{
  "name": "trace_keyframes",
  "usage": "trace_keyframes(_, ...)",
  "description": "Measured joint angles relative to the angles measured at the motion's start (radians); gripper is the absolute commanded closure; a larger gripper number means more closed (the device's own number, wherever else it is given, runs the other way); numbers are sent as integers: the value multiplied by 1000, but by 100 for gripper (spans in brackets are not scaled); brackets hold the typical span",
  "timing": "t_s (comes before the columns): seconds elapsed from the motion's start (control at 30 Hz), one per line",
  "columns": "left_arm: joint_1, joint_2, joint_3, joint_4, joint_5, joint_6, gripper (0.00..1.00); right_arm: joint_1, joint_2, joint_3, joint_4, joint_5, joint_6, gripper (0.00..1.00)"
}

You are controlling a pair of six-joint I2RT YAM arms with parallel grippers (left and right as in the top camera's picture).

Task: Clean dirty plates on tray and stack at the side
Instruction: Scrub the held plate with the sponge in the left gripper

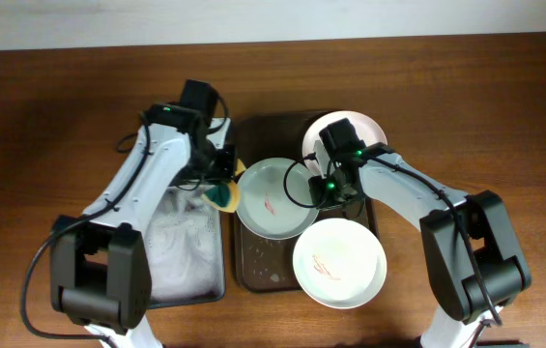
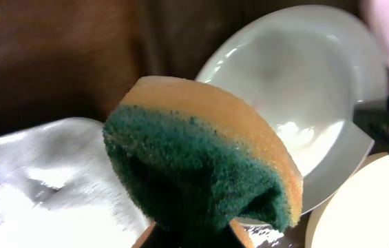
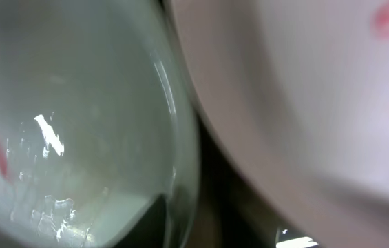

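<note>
The pale green plate lies on the dark brown tray with a red smear in its middle. My left gripper is shut on a yellow and green sponge just off the plate's left edge. The left wrist view shows the sponge pinched in the jaws, with the green plate behind it. My right gripper is at the plate's right rim. In the right wrist view that rim runs into the jaws. The pinkish-white plate sits at the tray's back right. The white plate sits at the front right.
A smaller silver tray with a shiny wet-looking inside stands left of the brown tray, under my left arm. Brown tabletop lies on both sides. A wall edge runs along the back.
</note>
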Motion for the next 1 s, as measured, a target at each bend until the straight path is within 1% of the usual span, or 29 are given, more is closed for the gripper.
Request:
trace_keyframes(0.1, -58, -2, 0, 73, -1, -13, 100, 0, 5, 7, 30, 3, 35, 96)
trace_keyframes(0.23, -127, 2, 2, 192, -15, -133, 100, -1, 5, 7, 31, 3, 86, 96)
trace_keyframes(0.3, -174, 27, 5, 204, -14, -183, 100, -1, 5, 7, 30, 3, 89, 96)
trace_keyframes(0.4, -268, 171, 9, 216, 21, -307, 100, -1, 5, 7, 30, 3, 93, 96)
trace_keyframes(0.5, -291, 237, 14, 233, 42, -421, 100, -2, 6, 7, 26, 6, 105, 96)
trace_keyframes(0.63, -291, 254, 32, 224, 35, -481, 100, -4, 6, 8, 19, 7, 110, 96)
trace_keyframes(0.77, -309, 257, 61, 115, -167, -480, 100, 2, 6, 9, 14, -4, 110, 96)
trace_keyframes(0.8, -299, 257, 63, 54, -296, -473, 100, 2, 6, 9, 13, -5, 110, 96)
trace_keyframes(0.9, -277, 264, 69, -7, -402, -472, 100, 2, 6, 10, 11, -5, 109, 96)
trace_keyframes(1.0, -255, 274, 84, -20, -428, -465, 100, 4, 7, 10, 8, -23, 109, 96)
